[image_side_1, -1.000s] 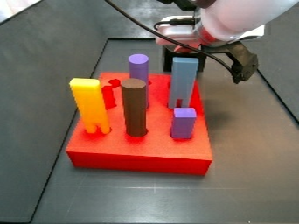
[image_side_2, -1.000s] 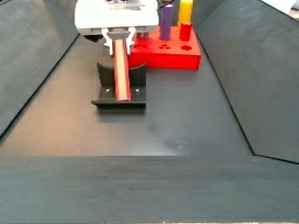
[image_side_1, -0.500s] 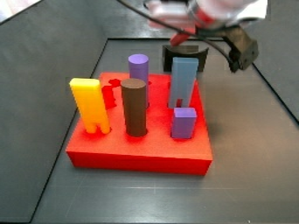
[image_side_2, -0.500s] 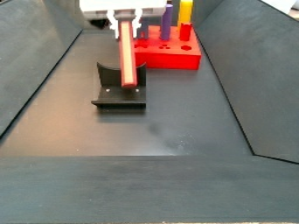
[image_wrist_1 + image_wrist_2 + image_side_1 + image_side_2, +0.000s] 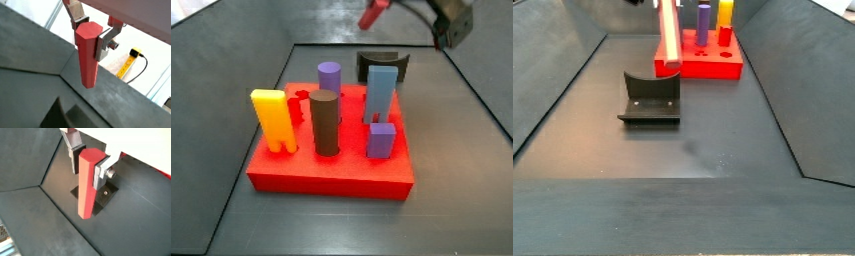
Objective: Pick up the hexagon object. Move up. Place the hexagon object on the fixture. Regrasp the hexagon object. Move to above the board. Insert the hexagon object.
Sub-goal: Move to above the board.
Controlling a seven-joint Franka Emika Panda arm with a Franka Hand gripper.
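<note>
The hexagon object is a long red six-sided rod. In both wrist views my gripper [image 5: 90, 30] [image 5: 90, 159] is shut on its upper end, a silver finger on each side, and the rod [image 5: 87, 57] [image 5: 86, 188] hangs at a slant. In a side view the rod [image 5: 668, 35] hangs in the air above the dark fixture [image 5: 651, 97], clear of it. The fixture also shows below the rod in a wrist view [image 5: 101, 196]. In a side view only the rod's tip [image 5: 374, 14] shows at the top edge. The red board [image 5: 331, 168] lies beyond the fixture [image 5: 381, 66].
The board holds a yellow piece [image 5: 271, 120], a brown cylinder [image 5: 326, 122], a purple cylinder [image 5: 329, 75], a blue block [image 5: 381, 95] and a purple block [image 5: 381, 140]. Sloped dark walls [image 5: 567, 70] ring the floor.
My gripper has risen with the hexagon object in it, lifting the rod off the fixture. In the side views the gripper has moved almost out of the top of the frame.
</note>
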